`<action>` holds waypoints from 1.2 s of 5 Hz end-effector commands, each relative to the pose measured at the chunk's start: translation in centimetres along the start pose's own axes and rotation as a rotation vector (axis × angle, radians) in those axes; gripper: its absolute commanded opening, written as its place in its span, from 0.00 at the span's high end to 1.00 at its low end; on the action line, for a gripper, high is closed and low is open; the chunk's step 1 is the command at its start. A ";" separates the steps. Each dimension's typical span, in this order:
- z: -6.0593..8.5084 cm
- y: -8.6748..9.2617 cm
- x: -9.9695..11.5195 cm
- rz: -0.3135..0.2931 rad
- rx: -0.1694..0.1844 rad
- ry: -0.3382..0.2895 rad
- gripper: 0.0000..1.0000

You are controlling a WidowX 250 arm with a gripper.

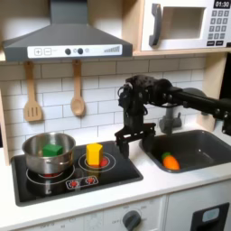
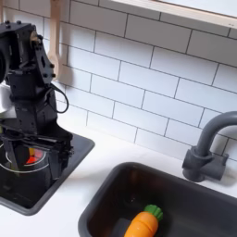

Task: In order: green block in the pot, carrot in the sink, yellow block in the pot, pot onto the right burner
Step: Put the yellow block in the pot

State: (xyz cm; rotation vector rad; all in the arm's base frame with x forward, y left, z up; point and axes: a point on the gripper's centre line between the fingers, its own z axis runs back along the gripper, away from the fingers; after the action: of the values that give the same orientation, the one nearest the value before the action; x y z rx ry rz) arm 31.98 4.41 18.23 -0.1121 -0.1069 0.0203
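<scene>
The silver pot (image 1: 36, 159) stands on the left burner of the black cooktop, and the green block (image 1: 52, 149) lies inside it. On the right burner (image 1: 106, 162) the yellow block (image 1: 94, 154) stands upright. The carrot (image 1: 170, 161) (image 2: 143, 223) lies in the dark grey sink (image 1: 200, 143) (image 2: 190, 185), seen in both exterior views. My gripper (image 1: 132, 142) (image 2: 37, 145) hangs open and empty over the cooktop's right edge. In the first exterior view it is between the yellow block and the sink.
The arched faucet (image 1: 171, 118) (image 2: 207, 148) stands behind the sink. Two wooden utensils (image 1: 33, 97) hang on the tiled wall. A range hood (image 1: 65, 41) and a microwave (image 1: 185, 24) sit overhead. Cooktop knobs (image 1: 79, 182) line the front edge.
</scene>
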 end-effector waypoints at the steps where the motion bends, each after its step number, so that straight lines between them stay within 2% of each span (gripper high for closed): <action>1: -0.6 2.6 1.1 0.105 0.007 0.038 0.00; 4: -0.7 4.0 2.8 0.156 0.029 0.035 0.00; 5: -1.2 4.1 3.2 0.165 0.008 0.063 0.00; 6: -1.3 4.6 3.5 0.176 0.031 0.063 0.00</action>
State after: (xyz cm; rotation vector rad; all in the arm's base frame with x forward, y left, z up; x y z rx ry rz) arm 35.52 9.05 16.85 -0.0987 -0.0385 0.2009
